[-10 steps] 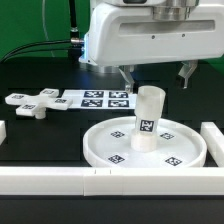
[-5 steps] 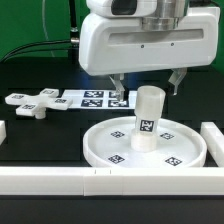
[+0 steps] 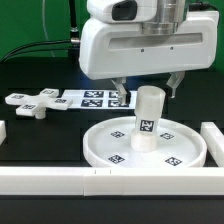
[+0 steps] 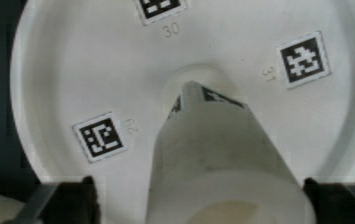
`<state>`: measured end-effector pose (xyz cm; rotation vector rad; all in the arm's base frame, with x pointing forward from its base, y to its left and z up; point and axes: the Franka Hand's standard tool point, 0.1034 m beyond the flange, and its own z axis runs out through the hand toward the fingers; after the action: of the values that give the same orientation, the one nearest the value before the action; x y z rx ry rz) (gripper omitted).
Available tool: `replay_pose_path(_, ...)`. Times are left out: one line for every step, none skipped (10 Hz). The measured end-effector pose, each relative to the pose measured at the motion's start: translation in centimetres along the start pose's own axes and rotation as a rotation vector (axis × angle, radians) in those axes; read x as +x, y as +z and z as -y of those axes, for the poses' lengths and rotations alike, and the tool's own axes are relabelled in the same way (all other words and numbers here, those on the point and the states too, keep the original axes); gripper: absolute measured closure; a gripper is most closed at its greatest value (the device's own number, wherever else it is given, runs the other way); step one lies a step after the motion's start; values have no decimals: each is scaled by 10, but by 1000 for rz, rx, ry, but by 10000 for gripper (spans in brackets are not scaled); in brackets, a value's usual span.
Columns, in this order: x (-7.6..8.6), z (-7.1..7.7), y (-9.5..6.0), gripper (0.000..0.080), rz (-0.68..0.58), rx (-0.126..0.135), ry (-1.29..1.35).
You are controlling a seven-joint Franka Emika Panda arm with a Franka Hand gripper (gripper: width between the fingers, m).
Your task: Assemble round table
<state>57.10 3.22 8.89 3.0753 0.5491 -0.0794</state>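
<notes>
The round rimmed white disc (image 3: 144,143) lies on the black table with several tags on it. The short thick cylinder leg (image 3: 148,118) stands upright in the disc's middle. My gripper (image 3: 147,92) hangs open just above the leg's top, one finger on each side, not touching it. In the wrist view the leg (image 4: 209,150) rises toward the camera between the two dark fingertips (image 4: 64,200), over the disc (image 4: 85,60). The cross-shaped base (image 3: 33,102) lies apart at the exterior view's left.
The marker board (image 3: 95,99) lies behind the disc. Long white border walls run along the front (image 3: 100,180) and at the exterior view's right (image 3: 212,135). Cables lie at the back left.
My gripper has come down and toward the exterior view's left, so its open fingers now straddle the leg's top. The leg, disc and base have not moved.
</notes>
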Motion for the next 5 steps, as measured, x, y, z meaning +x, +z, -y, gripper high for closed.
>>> replay_pose_path(2,1,0,393,-11,-1,-16)
replay_pose_path(2,1,0,393,-11,-1,-9)
replay_pose_path(2,1,0,393,-11,-1,-2)
replay_pose_path(2,1,0,393,-11,-1,-4)
replay_pose_path(2,2,0,393,-11,0,12)
